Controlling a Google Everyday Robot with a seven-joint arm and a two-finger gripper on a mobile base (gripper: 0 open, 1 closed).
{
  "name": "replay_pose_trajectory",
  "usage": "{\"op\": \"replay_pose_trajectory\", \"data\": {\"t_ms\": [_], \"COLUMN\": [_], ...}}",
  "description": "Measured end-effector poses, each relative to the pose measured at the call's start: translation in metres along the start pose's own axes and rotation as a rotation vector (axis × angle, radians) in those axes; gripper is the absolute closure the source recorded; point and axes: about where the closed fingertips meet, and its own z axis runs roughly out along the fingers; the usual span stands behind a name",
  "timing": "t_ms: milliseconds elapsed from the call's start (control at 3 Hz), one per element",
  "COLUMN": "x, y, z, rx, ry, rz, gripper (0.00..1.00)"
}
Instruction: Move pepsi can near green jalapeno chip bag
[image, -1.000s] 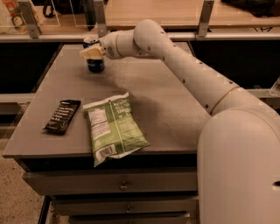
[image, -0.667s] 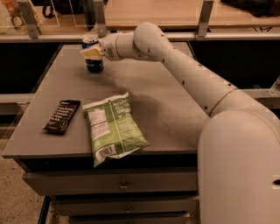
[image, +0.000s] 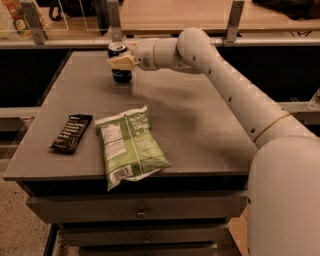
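Note:
The pepsi can (image: 120, 70), dark blue with a silver top, stands upright near the back edge of the grey table (image: 200, 125), left of centre. My gripper (image: 120, 61) is at the can, reaching in from the right. One tan finger (image: 119, 62) crosses the can's front and the jaws are shut on it. The can's base is at or just above the table top. The green jalapeno chip bag (image: 131, 147) lies flat near the table's front edge, well in front of the can.
A narrow black wrapper bar (image: 71, 132) lies left of the chip bag near the table's left edge. My white arm (image: 235, 95) spans the table's right side. A railing with posts (image: 112, 22) runs behind the table. Drawers (image: 140, 210) sit below the front edge.
The gripper and the pepsi can have shifted a little to the right together. The chip bag and the black bar have not moved.

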Motion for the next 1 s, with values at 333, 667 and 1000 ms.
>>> {"op": "replay_pose_trajectory", "data": {"t_ms": [333,667,1000], "x": [-0.004,-0.009,-0.011], "y": [0.005,0.017,0.035], "z": [-0.033,-0.056,-0.075], "rx": [-0.02,-0.049,-0.085], "ry": [0.006,0.011,0.011], "rz": [-0.096,-0.165,-0.208], "gripper": [0.8,0.8,0.77]}}
